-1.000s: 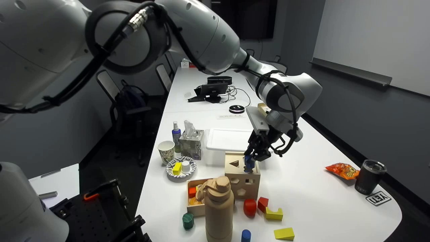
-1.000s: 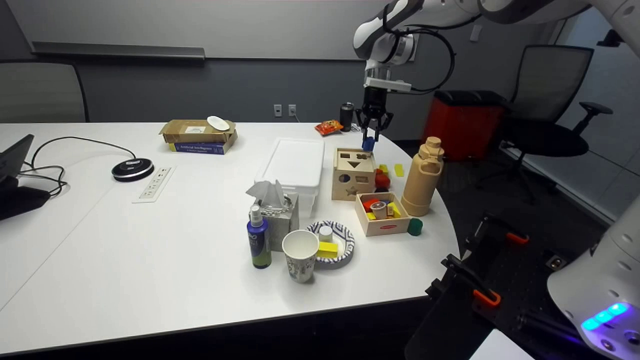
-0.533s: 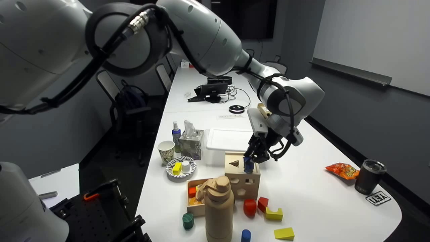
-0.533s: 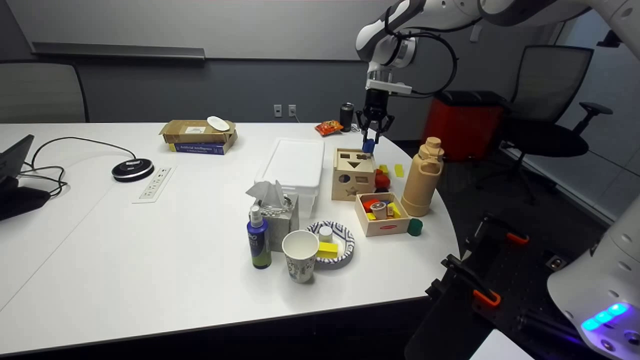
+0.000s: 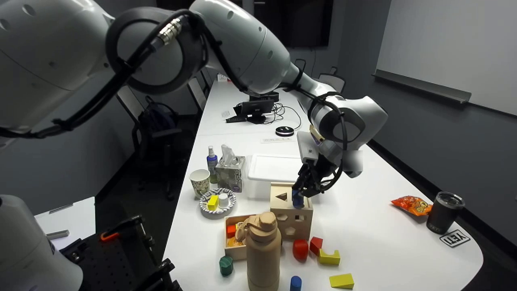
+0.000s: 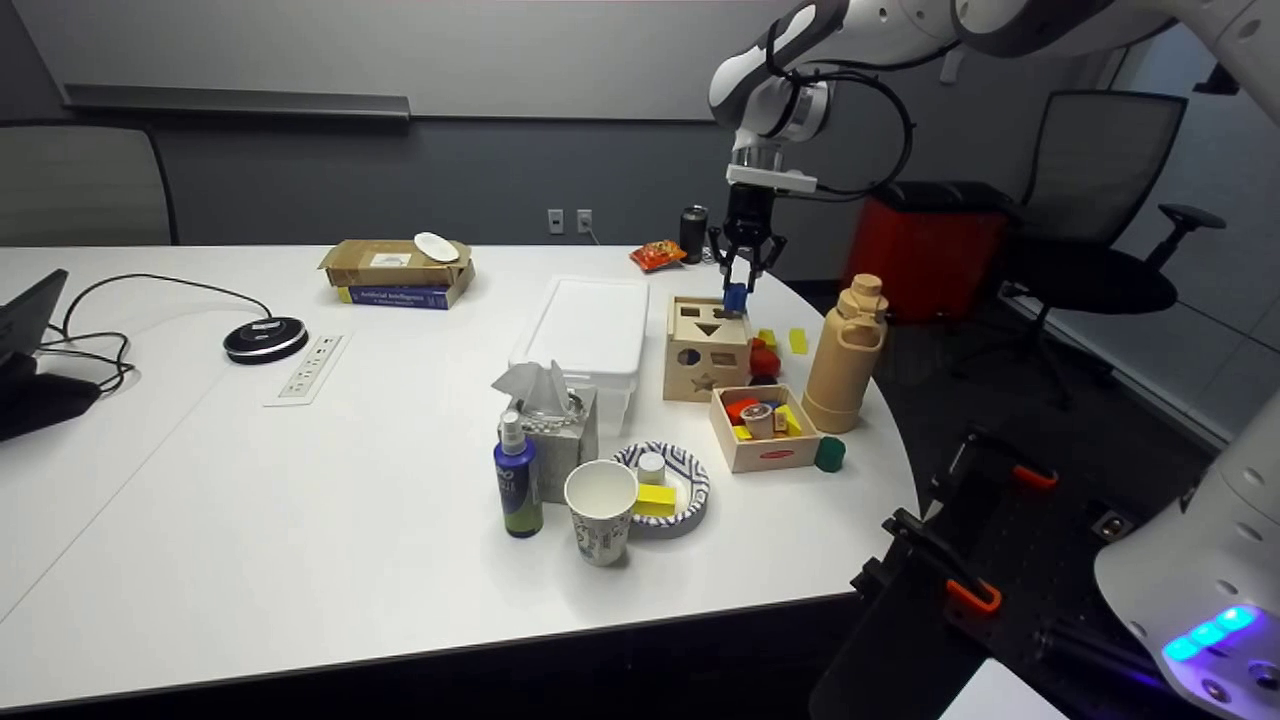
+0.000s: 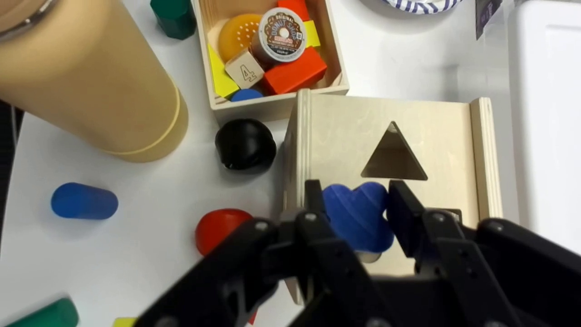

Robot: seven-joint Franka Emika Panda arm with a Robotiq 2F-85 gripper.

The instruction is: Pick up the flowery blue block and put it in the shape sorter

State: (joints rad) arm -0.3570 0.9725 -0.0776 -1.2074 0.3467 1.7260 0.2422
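The flowery blue block (image 7: 356, 218) is a dark blue piece with rounded lobes. My gripper (image 7: 355, 195) is shut on it, one finger on each side. The shape sorter (image 7: 340, 136) is a light wooden box with a triangular hole in its top. The block is over the top of the sorter, and the edge of a hole shows just past the block; the rest of that hole is hidden. Both exterior views show the block (image 5: 298, 200) (image 6: 735, 297) at the top of the sorter (image 5: 297, 224) (image 6: 690, 375). I cannot tell whether it touches the top.
A tan bottle (image 7: 113, 91) and an open wooden box of blocks (image 7: 277, 102) stand beside the sorter. A black piece (image 7: 245, 144), a red piece (image 7: 220, 227) and a blue cylinder (image 7: 84, 200) lie nearby. A white lidded bin (image 6: 585, 325) is on the sorter's other side.
The gripper has come down slightly with the blue block, which is a little lower over the sorter's top. The gripper stays shut on it. The sorter and the other objects have not moved.
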